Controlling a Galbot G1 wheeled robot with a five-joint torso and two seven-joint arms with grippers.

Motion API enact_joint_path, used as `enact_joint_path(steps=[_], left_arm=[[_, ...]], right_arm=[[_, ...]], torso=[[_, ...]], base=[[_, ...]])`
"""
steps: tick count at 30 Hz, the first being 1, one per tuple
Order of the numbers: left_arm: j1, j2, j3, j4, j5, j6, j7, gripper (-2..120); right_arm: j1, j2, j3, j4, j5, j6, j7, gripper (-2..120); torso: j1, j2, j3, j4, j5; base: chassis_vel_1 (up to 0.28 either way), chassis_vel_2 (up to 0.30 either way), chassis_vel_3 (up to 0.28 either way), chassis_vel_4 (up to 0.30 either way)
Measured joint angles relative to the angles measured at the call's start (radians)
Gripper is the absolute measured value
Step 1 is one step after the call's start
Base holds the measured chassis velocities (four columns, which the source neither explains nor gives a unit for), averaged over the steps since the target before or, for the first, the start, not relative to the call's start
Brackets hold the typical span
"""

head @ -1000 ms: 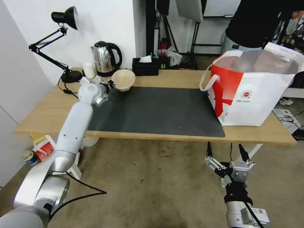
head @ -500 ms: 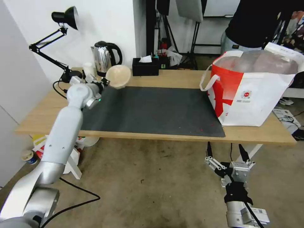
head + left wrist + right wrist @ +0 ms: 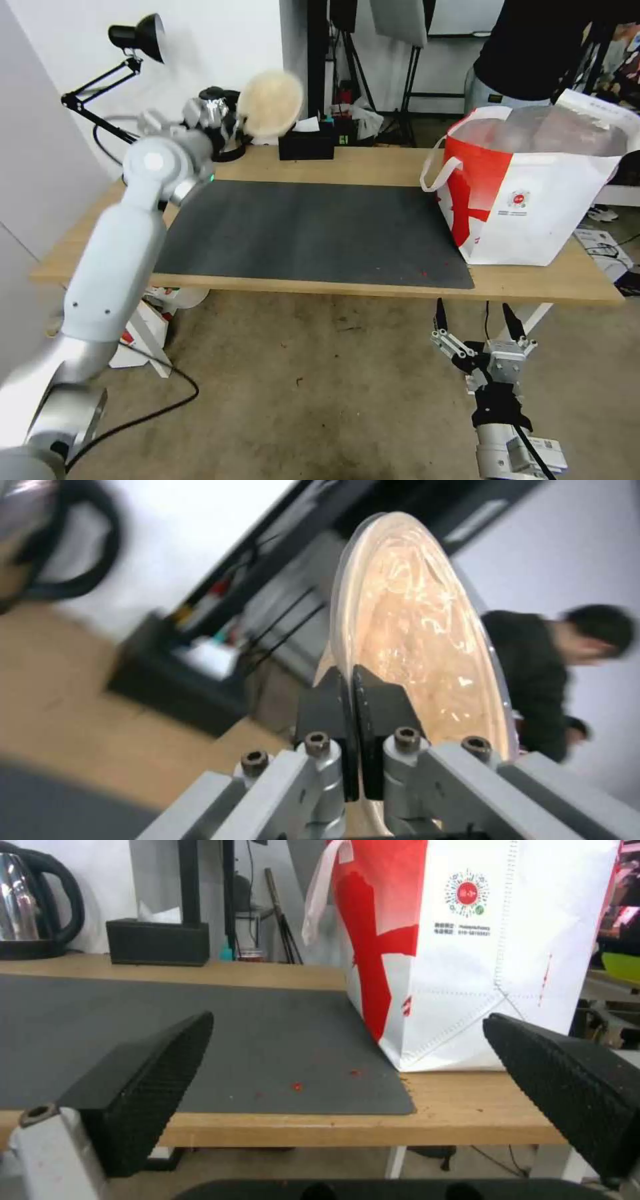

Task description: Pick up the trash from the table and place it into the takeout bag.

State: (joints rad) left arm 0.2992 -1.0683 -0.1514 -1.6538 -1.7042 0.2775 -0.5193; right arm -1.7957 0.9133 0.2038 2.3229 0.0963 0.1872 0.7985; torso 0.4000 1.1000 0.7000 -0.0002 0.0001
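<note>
The left arm (image 3: 113,267) hides part of the kettle (image 3: 217,113).

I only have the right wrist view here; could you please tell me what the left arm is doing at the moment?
Observer: The left gripper has its jaws shut on the rim of the beige pulp bowl.
Operator: Thank you. Is the bowl resting on anything?
Observer: No, it is held in the air over the far left part of the table, tipped up on its edge.
Operator: And is the bag ready to receive it?
Observer: The takeout bag stands upright at the table's right end, its mouth open and its silvery lining showing.
</note>
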Motion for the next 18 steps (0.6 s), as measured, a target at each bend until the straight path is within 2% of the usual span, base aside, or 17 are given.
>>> enact_joint_path(steps=[1, 2, 7, 10, 12, 14, 16, 18], left_arm=[[-0.010, 0.013, 0.031, -0.002, 0.013, -0.032, 0.050, 0], [-0.022, 0.017, 0.048, -0.005, 0.013, -0.048, 0.067, 0], [-0.080, 0.019, 0.109, 0.005, 0.011, -0.094, 0.105, 0], [-0.184, 0.015, 0.211, 0.051, -0.007, -0.138, 0.159, 0], [-0.201, 0.013, 0.227, 0.056, -0.014, -0.143, 0.169, 0], [-0.268, -0.001, 0.287, 0.070, -0.038, -0.164, 0.207, 0], [-0.273, -0.003, 0.292, 0.071, -0.039, -0.166, 0.211, 0], [-0.320, -0.022, 0.351, 0.082, -0.046, -0.192, 0.245, 0]], right_arm=[[0.000, 0.000, 0.000, 0.000, 0.000, 0.000, 0.000, 100], [0.000, 0.000, 0.000, 0.000, 0.000, 0.000, 0.000, 100], [0.000, 0.000, 0.000, 0.000, 0.000, 0.000, 0.000, 100], [0.000, 0.000, 0.000, 0.000, 0.000, 0.000, 0.000, 100], [0.000, 0.000, 0.000, 0.000, 0.000, 0.000, 0.000, 100], [0.000, 0.000, 0.000, 0.000, 0.000, 0.000, 0.000, 100], [0.000, 0.000, 0.000, 0.000, 0.000, 0.000, 0.000, 100], [0.000, 0.000, 0.000, 0.000, 0.000, 0.000, 0.000, 100]], torso=[[0.000, 0.000, 0.000, 0.0005, -0.0004], [0.000, 0.000, 0.000, 0.0006, -0.0004], [0.000, 0.000, 0.000, 0.0002, 0.0002], [0.000, 0.000, 0.000, 0.0003, -0.0001], [0.000, 0.000, 0.000, 0.0003, 0.0001], [0.000, 0.000, 0.000, 0.0000, 0.0002], [0.000, 0.000, 0.000, 0.0000, 0.0002], [0.000, 0.000, 0.000, 0.0002, 0.0003]], base=[[0.000, 0.000, 0.000, 0.000], [0.000, 0.000, 0.000, 0.000], [0.000, 0.000, 0.000, 0.000], [0.000, 0.000, 0.000, 0.000], [0.000, 0.000, 0.000, 0.000], [0.000, 0.000, 0.000, 0.000], [0.000, 0.000, 0.000, 0.000], [0.000, 0.000, 0.000, 0.000]])
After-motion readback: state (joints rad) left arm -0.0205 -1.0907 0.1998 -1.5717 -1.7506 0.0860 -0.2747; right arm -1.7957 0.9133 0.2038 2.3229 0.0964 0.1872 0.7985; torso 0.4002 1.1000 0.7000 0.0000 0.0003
